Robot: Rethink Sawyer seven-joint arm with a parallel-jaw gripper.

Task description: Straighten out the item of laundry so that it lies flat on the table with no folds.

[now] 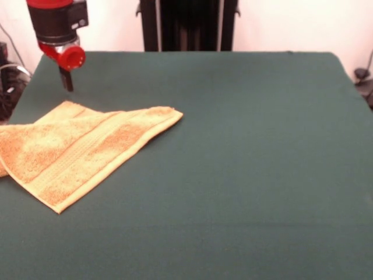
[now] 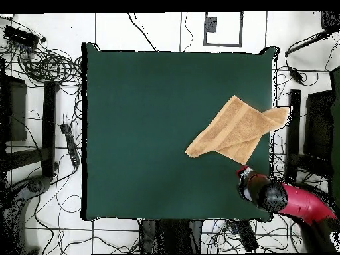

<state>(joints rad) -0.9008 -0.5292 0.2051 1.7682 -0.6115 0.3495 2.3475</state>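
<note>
The item of laundry [image 1: 70, 150], a golden-orange terry towel with a woven band, lies at the left side of the table [image 1: 245, 175]. It is folded over itself, with one layer lying diagonally across another. In the overhead view the towel [image 2: 234, 130] sits near the table's right edge [image 2: 271, 86], and one corner reaches past that edge. My gripper [image 1: 67, 81] hangs above the table just beyond the towel's far corner and does not touch it. It is shut, its dark fingers together as one narrow stub with nothing held. From overhead the gripper [image 2: 243, 172] is just off the towel's lower edge.
Dark green cloth covers the table, which is bare to the right of the towel in the front view. Cables and stands [image 2: 40, 63] crowd the floor around the table. A black frame [image 1: 186, 23] stands behind the table's far edge.
</note>
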